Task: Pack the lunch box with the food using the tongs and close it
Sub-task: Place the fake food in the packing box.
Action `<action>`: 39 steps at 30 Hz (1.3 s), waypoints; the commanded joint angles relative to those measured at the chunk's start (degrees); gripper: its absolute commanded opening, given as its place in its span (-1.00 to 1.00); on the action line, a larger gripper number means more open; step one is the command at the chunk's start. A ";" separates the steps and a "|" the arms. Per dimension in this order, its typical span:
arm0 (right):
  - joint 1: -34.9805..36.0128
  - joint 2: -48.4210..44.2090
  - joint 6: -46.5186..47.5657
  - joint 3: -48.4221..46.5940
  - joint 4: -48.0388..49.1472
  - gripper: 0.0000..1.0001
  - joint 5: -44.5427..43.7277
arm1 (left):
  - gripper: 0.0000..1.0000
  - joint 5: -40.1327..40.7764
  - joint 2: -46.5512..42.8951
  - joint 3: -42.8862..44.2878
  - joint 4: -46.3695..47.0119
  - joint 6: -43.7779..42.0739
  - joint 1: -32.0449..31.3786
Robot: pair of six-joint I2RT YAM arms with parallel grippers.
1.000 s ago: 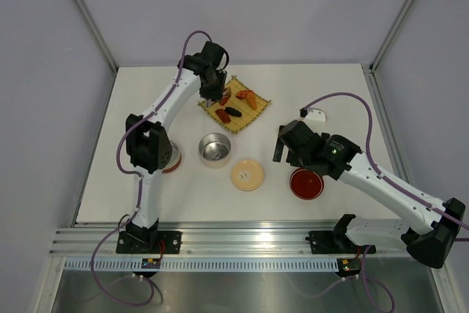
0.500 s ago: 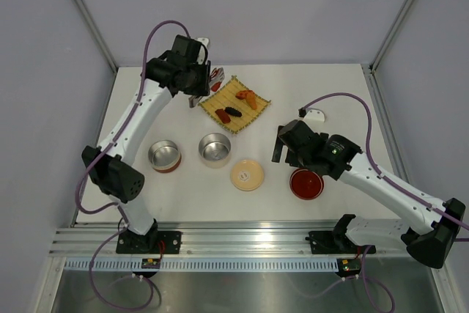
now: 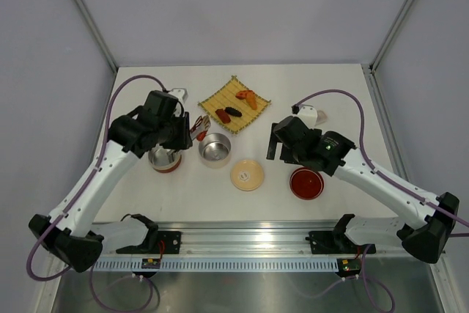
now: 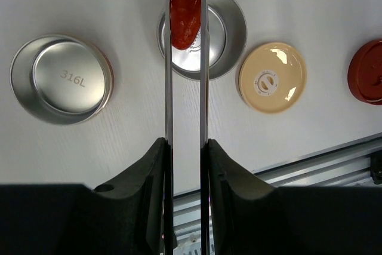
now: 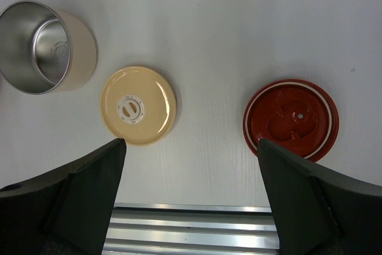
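between thin steel tongs point(image 4: 168, 88), glossy red sausage point(image 4: 185, 10)

Bright, even light from overhead in all 3 views; white table point(image 3: 146, 188) light grey, not blown out, shadows soft & short. Top view sharp, slight wide-angle bend at frame edges. Left wrist view: hot glare inside lunch box point(image 4: 230, 28), two white glints on cream lid point(image 4: 273, 77), tongs point(image 4: 168, 88) mirror-streaked, red food piece point(image 4: 185, 7) well lit & sharp; left gripper point(image 4: 185, 143) near-black, no detail, a bit soft. Right wrist view: crisp mid-frame, right gripper point(image 5: 190, 143) dark w/ blurry edges; faint sheen on red lid point(image 5: 290, 120).
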State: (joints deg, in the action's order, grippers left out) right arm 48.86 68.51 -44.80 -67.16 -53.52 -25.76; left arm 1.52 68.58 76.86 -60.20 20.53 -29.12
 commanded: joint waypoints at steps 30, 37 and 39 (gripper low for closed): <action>0.27 -1.72 -1.43 -0.52 1.05 0.99 0.27 | -0.33 -1.78 -3.28 -13.93 11.26 8.73 0.03; 0.36 -1.01 -1.17 -0.78 1.57 0.99 0.62 | -0.06 -0.11 -3.89 -11.38 8.97 8.12 -0.32; 0.27 -1.01 -1.17 -0.61 1.57 0.99 0.53 | -0.05 -0.38 -3.80 -11.12 8.53 8.12 -0.23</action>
State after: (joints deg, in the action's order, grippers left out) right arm 48.93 67.48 -45.41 -67.16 -52.62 -24.40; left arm 0.08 65.41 62.81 -51.94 28.97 -29.19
